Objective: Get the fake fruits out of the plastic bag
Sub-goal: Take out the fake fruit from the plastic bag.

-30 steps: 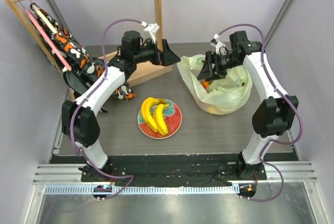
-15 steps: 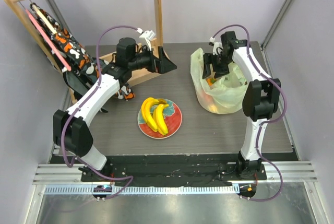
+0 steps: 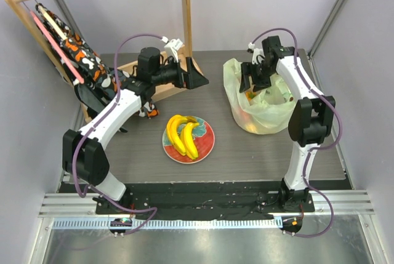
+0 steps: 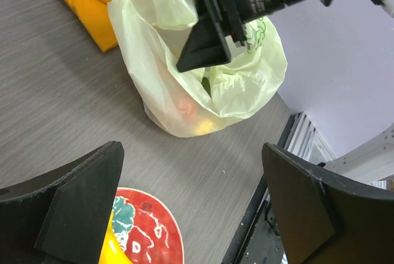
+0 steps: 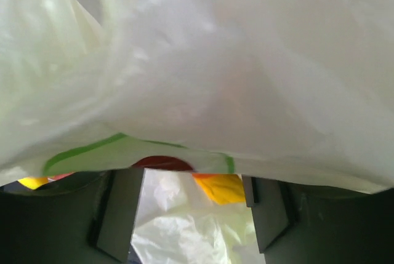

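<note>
Two pincers are at work, and both have their fingers spread apart with nothing clamped between them. The right pincer (image 3: 253, 80) is at the mouth of the plastic bag (image 3: 266, 111), which sits crumpled on the far right part of the worktop (image 3: 132, 150). In its own wrist view the right pincer (image 5: 194, 215) is under a sheet of pale bag film that covers most of the picture. Its two fingers (image 5: 120, 215) stand at either side of a gap. Just beyond that gap a dark red patch of the bag's print (image 5: 161, 163) shows at the film's green-printed edge, with a yellow-orange shape beside it. I cannot tell whether the fingers touch a fruit. Seen from the left wrist, an orange-red fruit (image 4: 188, 109) glows through the bag's side, low in the plastic bag (image 4: 246, 85).

The left pincer (image 3: 196, 74) hangs above the back middle of the worktop, facing the bag and well apart from it. Its wide-spread fingers (image 4: 80, 202) frame the bottom corners of its wrist view.

The bananas (image 3: 183, 136) are outside the bag, lying on the round red plate (image 3: 208, 146) in the middle of the worktop, between the two arms. An orange cloth (image 4: 86, 2) lies flat just beyond the bag. At the far left a patterned fabric (image 3: 86, 61) hangs from a wooden rack (image 3: 184, 5).
</note>
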{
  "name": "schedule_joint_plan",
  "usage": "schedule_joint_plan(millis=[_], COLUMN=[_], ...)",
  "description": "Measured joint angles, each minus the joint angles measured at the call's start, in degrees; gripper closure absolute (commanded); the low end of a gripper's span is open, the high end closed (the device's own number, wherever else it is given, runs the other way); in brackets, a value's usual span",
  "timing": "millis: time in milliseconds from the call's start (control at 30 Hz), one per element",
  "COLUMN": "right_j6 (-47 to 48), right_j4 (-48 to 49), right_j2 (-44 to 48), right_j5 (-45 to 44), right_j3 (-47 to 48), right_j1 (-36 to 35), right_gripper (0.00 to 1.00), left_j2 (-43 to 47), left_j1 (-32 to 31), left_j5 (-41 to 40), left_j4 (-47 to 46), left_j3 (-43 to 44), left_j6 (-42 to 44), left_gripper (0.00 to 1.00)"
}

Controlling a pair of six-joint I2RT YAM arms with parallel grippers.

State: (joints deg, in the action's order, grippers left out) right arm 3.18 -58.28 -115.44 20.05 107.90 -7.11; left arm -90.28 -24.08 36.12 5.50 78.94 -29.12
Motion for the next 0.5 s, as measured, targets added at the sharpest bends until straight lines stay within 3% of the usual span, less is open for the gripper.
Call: schedule_joint_plan(millis=[167,367,467,500], right_j6=[0.0,0.9,1.7,2.1], right_j4=[0.0,0.9,1.5,1.7], right_j2=[5.9,4.7,3.1,2.4], right_j5=[-4.1,-8.1,-9.4,-9.5], right_j3=[-4.8,-4.3,-4.3,-4.3], right_j1=[-0.1,0.0,0.0,0.0], right_gripper=[0.42,0.44,0.3,0.16], left_j2=[0.7,3.7,5.1,5.3], left_j1=[0.0,0.0,0.0,0.0], left_j5=[0.4,0.6,0.7,0.7], left_j4=[0.0,0.0,0.1,0.2], left_j3=[-0.8,-1.4,-2.0,-2.1], left_j6=[-0.3,0.1,1.2,1.5], left_gripper=[0.0,0.0,0.0,0.0])
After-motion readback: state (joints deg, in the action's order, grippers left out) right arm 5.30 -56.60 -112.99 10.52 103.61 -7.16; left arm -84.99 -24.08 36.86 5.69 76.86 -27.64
